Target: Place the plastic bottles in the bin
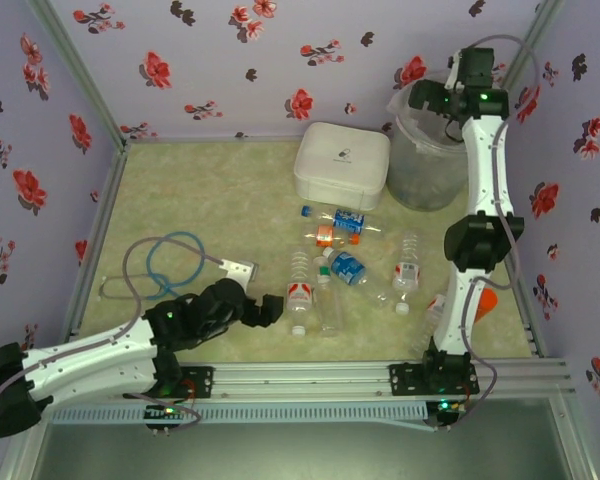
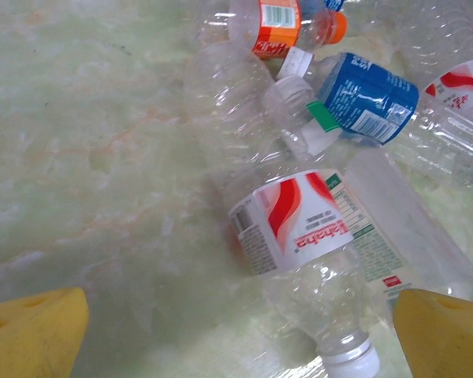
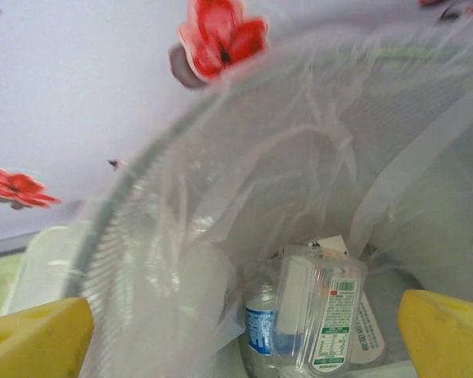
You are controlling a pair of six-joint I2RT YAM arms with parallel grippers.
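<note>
Several clear plastic bottles lie in a loose cluster mid-table, among them a blue-labelled one (image 1: 347, 267), an orange-labelled one (image 1: 325, 236) and a red-labelled one (image 1: 300, 298). My left gripper (image 1: 271, 310) sits low just left of that red-labelled bottle (image 2: 299, 228). It is open (image 2: 240, 339), and nothing lies between its yellow fingertips (image 2: 35, 331). My right gripper (image 1: 427, 98) hangs open (image 3: 244, 339) over the bin (image 1: 425, 155). Inside the bag-lined bin (image 3: 221, 181) rest a squarish bottle (image 3: 323, 315) and a blue-labelled bottle (image 3: 260, 327).
A white lidded box (image 1: 342, 165) stands left of the bin. A looped cable (image 1: 175, 260) lies at the left. More bottles (image 1: 408, 270) lie near the right arm's base, with an orange object (image 1: 487, 300) behind it. Flowered walls close three sides.
</note>
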